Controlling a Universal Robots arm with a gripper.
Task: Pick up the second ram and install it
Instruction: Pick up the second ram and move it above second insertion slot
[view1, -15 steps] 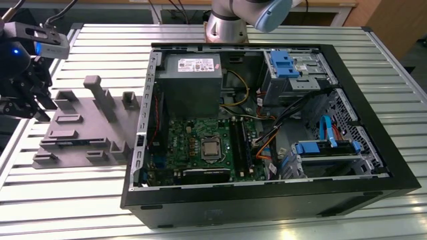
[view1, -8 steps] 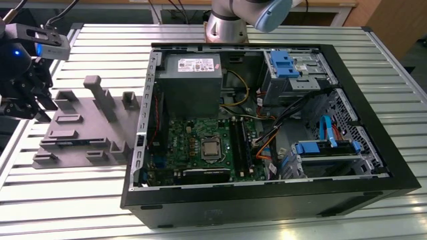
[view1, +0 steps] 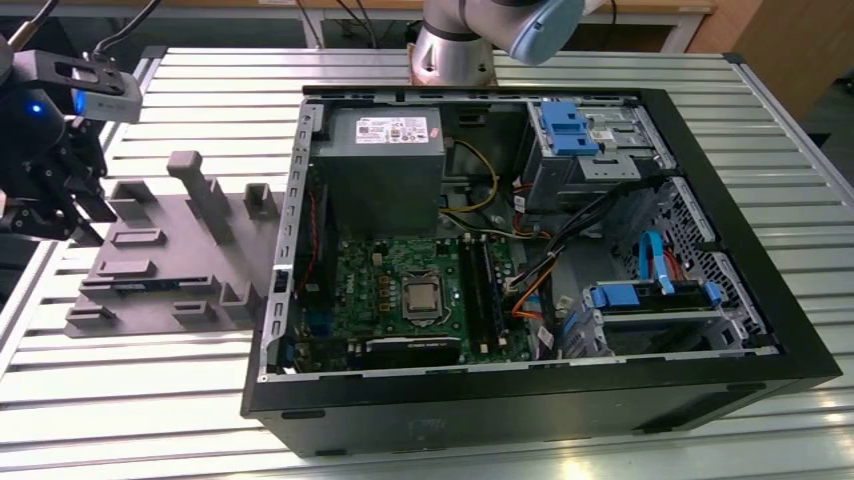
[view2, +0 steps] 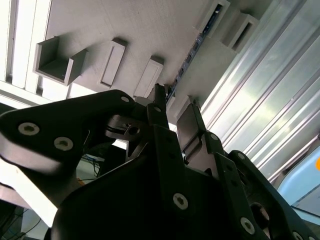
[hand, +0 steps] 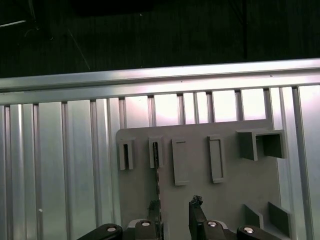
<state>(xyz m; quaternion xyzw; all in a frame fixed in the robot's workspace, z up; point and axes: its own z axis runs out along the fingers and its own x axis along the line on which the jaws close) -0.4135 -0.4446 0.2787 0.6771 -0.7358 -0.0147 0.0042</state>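
Gripper (view1: 70, 205): far left of the exterior view, mid-height, over the left end of the fixture plate (view1: 160, 270). Jaws are spread and clamp nothing.
Fingers (hand: 196, 207): in the first wrist view one finger stands apart from the stick and the other sits just beside it. Whether that one touches it, cannot tell.
Second ram (hand: 157, 175): thin dark stick standing on edge in a slot of the fixture plate. Seen edge-on in both wrist views (view2: 192, 50), running in between the fingers.
Table (view1: 134, 420): slatted metal. The grey plate lies on it at lower left of the exterior view, just beside the case.
Case (view1: 747, 300): open, from centre to the exterior view's right. Motherboard (view1: 387, 290) sits lower middle, with memory slots (view1: 481, 290) as long black rails.
Cables (view1: 594, 220): a bundle loops right of the slots, near them.
Risk, grasp: the stick looks off-centre in the gap. An uneven squeeze could tilt it against the slot wall or catch only an edge, so it slips.
Risk, lift: a skewed pull could bind the stick in the slot and drag the plate.
Risk, case: the cables could snag the gripper.
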